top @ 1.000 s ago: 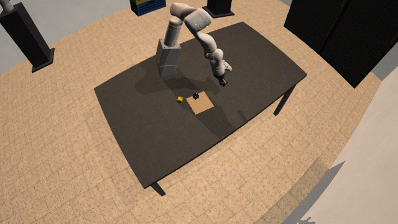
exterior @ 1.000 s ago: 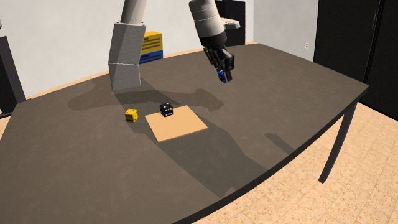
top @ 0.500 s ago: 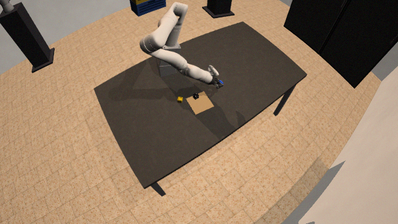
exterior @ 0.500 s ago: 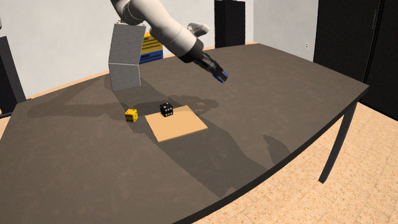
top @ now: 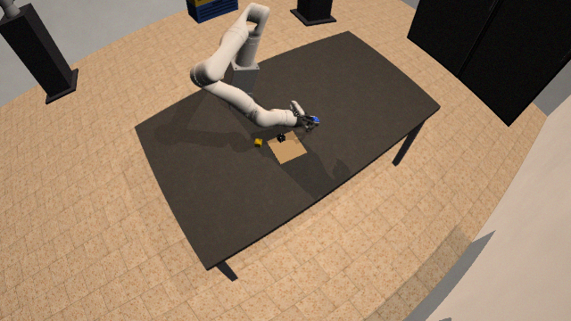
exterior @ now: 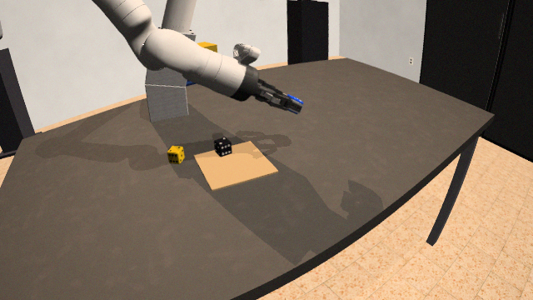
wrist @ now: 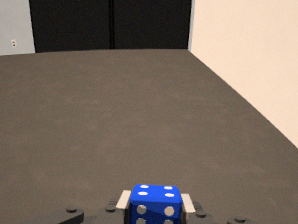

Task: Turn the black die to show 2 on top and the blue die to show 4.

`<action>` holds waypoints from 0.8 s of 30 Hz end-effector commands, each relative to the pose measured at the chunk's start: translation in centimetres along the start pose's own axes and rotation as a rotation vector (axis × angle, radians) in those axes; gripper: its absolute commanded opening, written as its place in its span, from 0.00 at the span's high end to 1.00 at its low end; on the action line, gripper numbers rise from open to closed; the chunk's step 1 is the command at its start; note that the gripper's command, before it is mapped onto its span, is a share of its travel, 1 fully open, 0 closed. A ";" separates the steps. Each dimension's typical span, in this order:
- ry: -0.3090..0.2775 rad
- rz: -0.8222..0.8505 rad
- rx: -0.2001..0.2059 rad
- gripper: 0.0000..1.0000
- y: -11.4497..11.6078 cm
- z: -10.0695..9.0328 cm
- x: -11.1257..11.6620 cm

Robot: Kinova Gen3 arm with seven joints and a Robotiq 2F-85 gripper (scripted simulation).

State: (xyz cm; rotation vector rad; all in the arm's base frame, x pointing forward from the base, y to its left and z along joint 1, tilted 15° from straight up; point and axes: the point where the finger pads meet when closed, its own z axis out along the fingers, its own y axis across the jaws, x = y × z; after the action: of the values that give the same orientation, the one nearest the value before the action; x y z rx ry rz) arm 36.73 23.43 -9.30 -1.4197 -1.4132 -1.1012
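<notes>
My gripper [exterior: 291, 102] is shut on the blue die [wrist: 154, 215] and holds it in the air, with the arm stretched nearly level above the table beyond the mat's far right corner. The blue die also shows in the top view [top: 315, 119] and in the exterior view [exterior: 295, 100]. In the wrist view its near face shows six pips and its upper face four. The black die [exterior: 222, 147] sits at the middle of the far edge of the tan mat [exterior: 235, 165]. The yellow die [exterior: 176, 154] lies on the table just left of the mat.
The arm's grey base block [exterior: 166, 95] stands at the far side of the table. Black cabinets [exterior: 475, 62] stand to the right beyond the table edge. A yellow and blue crate [top: 211, 8] sits on the floor behind the base.
</notes>
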 end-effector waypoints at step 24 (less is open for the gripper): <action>0.050 0.009 -0.007 0.74 0.0 0.7 -1.4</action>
State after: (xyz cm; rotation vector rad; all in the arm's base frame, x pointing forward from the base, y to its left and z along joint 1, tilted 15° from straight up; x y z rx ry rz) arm 36.80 23.48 -10.37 -1.3932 -1.3714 -1.1304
